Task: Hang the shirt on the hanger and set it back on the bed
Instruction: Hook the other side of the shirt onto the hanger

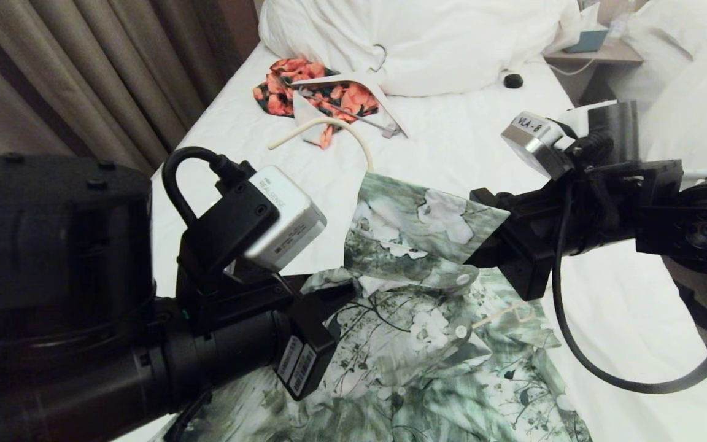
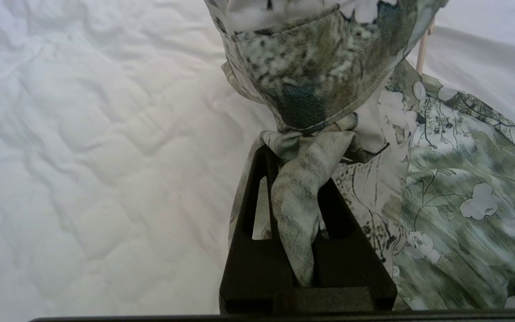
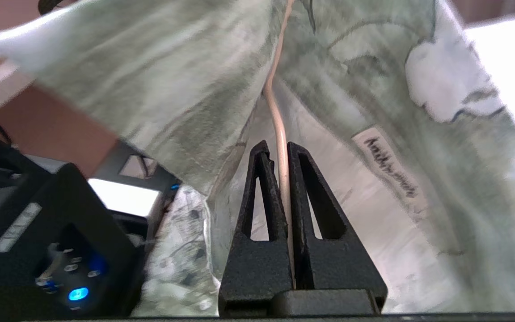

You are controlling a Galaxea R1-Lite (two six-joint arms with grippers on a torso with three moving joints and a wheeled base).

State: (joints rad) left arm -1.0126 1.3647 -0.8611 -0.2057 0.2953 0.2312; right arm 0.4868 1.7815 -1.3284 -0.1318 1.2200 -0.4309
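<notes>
The pale green floral shirt (image 1: 427, 344) lies partly raised on the white sheet of the bed (image 1: 452, 141). My left gripper (image 1: 335, 294) is at the shirt's near left edge. In the left wrist view it (image 2: 295, 165) is shut on a bunched fold of the shirt (image 2: 454, 192). My right gripper (image 1: 488, 245) reaches in from the right, under the lifted collar. The right wrist view shows it (image 3: 276, 145) shut on the thin cream wire of the hanger (image 3: 276, 112), inside the shirt (image 3: 163, 89). The hanger's hook (image 1: 335, 124) curves out above the collar.
An orange-and-black floral garment (image 1: 310, 92) with a thicker white hanger (image 1: 384, 101) lies further up the bed. Behind them sits the bunched duvet (image 1: 427, 43), with a small black round thing (image 1: 513, 80) beside it. Curtains (image 1: 83, 73) hang left; a nightstand (image 1: 599, 52) stands right.
</notes>
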